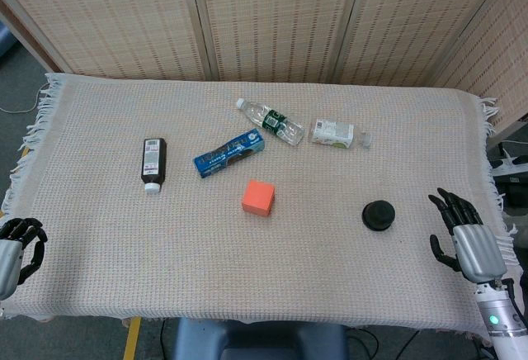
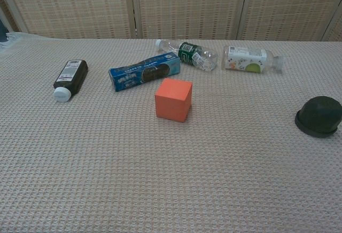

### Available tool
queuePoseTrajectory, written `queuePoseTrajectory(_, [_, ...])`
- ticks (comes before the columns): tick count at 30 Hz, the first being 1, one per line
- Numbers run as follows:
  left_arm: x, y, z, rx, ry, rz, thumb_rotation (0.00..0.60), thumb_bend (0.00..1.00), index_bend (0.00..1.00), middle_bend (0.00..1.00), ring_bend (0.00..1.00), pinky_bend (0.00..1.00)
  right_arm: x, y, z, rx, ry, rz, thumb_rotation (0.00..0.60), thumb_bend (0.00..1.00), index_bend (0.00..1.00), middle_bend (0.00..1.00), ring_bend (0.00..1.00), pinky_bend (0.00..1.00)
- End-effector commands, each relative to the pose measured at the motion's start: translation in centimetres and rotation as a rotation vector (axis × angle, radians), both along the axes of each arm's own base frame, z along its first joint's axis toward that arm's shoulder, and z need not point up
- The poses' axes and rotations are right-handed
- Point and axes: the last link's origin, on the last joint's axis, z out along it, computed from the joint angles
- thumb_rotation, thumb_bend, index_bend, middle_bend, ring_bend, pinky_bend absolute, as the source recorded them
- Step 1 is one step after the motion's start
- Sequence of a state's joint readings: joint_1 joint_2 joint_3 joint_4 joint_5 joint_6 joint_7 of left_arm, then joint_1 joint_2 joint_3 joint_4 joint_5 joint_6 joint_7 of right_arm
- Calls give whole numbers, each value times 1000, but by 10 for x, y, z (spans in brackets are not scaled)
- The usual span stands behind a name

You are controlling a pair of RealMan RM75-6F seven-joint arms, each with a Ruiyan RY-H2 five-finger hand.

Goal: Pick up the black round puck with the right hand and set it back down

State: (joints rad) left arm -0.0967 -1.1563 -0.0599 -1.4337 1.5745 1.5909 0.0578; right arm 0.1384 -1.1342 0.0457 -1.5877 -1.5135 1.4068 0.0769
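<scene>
The black round puck [image 1: 379,215] lies flat on the woven cloth at the right side of the table; the chest view shows the puck [image 2: 319,116] near its right edge. My right hand [image 1: 464,234] hovers to the right of the puck with a clear gap, fingers spread and holding nothing. My left hand [image 1: 16,247] sits at the table's front left corner, far from the puck, fingers curled inward with nothing in them. Neither hand appears in the chest view.
An orange cube [image 1: 258,197] sits mid-table. Behind it lie a blue snack box [image 1: 228,153], a clear water bottle [image 1: 270,120] and a small white-labelled bottle [image 1: 338,134]. A dark bottle [image 1: 153,163] lies at the left. Wicker screens [image 1: 272,21] stand behind.
</scene>
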Motion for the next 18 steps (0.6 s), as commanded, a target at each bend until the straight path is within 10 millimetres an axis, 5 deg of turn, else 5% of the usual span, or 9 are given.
queuePoseTrajectory(1, [0,1,0,-3,0,-1,600,535,556,382,325,564,-1,0,-1,5,5,-8,600,479,74,0,0,98])
queuePoseTrajectory(6, [0,1,-1,-9,3,-1,600,535,557,382,325,564,-1,1,-2,13,11,-16,600,476,56,0,0,98])
queuePoseTrajectory(18, [-2,2,1,-5,-12,6,600,536,554,385,326,565,-5,-16,-19,122,23,-92,600,280,0,0,0,159])
